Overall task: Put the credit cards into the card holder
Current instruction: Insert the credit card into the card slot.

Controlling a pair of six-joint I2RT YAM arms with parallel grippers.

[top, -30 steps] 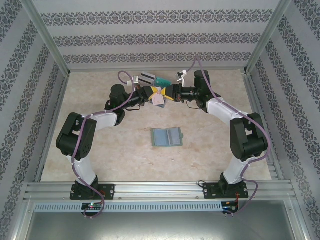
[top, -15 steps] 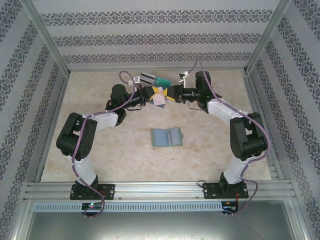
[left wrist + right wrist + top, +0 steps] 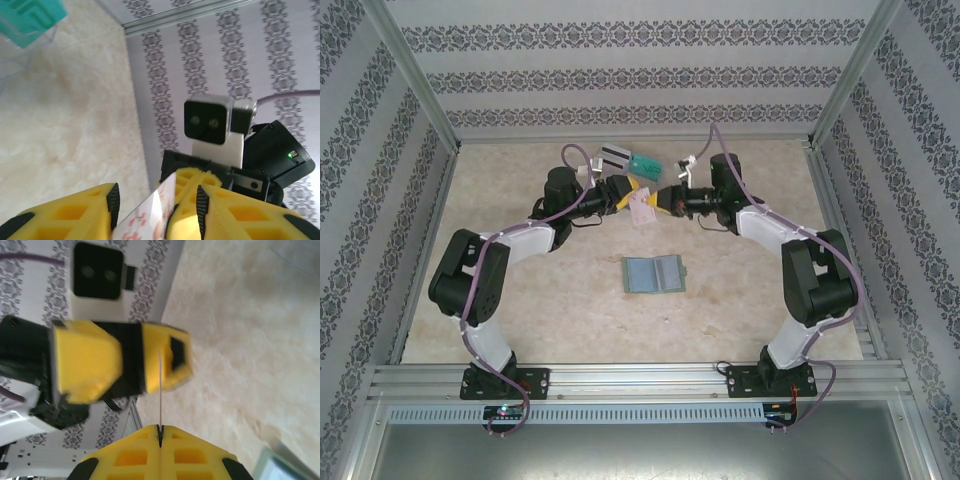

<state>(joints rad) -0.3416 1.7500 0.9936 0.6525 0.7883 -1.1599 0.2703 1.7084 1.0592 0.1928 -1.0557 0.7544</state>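
A pale credit card with pinkish marks (image 3: 641, 208) hangs above the table's far middle between the two grippers. My right gripper (image 3: 656, 201) is shut on its edge; in the right wrist view the card (image 3: 160, 387) stands edge-on out of the closed right gripper (image 3: 160, 431). My left gripper (image 3: 630, 195) is open, and in its wrist view the card (image 3: 150, 215) passes between the spread left gripper (image 3: 157, 202) pads without being pinched. The sage-green card holder (image 3: 654, 274) lies open on the table nearer the arms; its corner (image 3: 287, 465) shows below.
At the back stands a clear plastic stand (image 3: 620, 160) with a striped card (image 3: 611, 154) and a teal card (image 3: 645, 163); the teal card (image 3: 32, 15) shows close on the left. Patterned walls and metal rails enclose the table.
The right gripper has shut on the pale card while the left gripper has opened and let go of it. Both wrists have shifted slightly, with the card hanging a little lower.
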